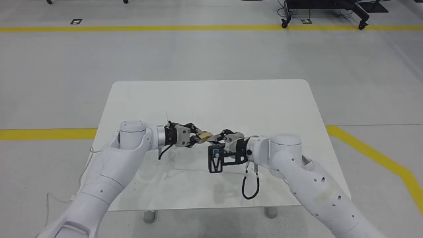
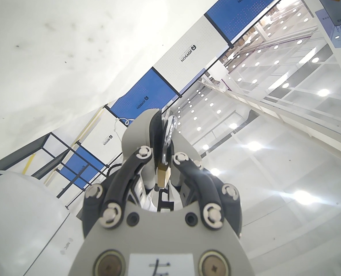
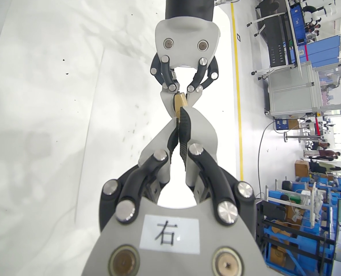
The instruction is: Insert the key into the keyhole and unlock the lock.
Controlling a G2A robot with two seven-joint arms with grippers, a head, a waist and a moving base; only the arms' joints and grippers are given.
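Both grippers meet tip to tip above the middle of the white table [image 1: 264, 102]. My left gripper [image 1: 196, 134] is shut on the small brass lock [image 1: 205, 135]. The right wrist view shows the lock [image 3: 179, 100] pinched between the left gripper's [image 3: 180, 105] fingertips. My right gripper [image 3: 182, 113] is shut, its black pads pressed together and its tips against the lock's end. The key is almost wholly hidden between those pads. In the left wrist view, the brass body [image 2: 163, 173] and a silver metal piece [image 2: 169, 132] sit between the left gripper's [image 2: 159, 116] fingers.
The grippers hang over the table's near half, with bare tabletop around them on all sides. Yellow floor lines [image 1: 198, 28] run behind and beside the table. Wheeled carts and a dark frame [image 1: 330, 0] stand far back on the floor.
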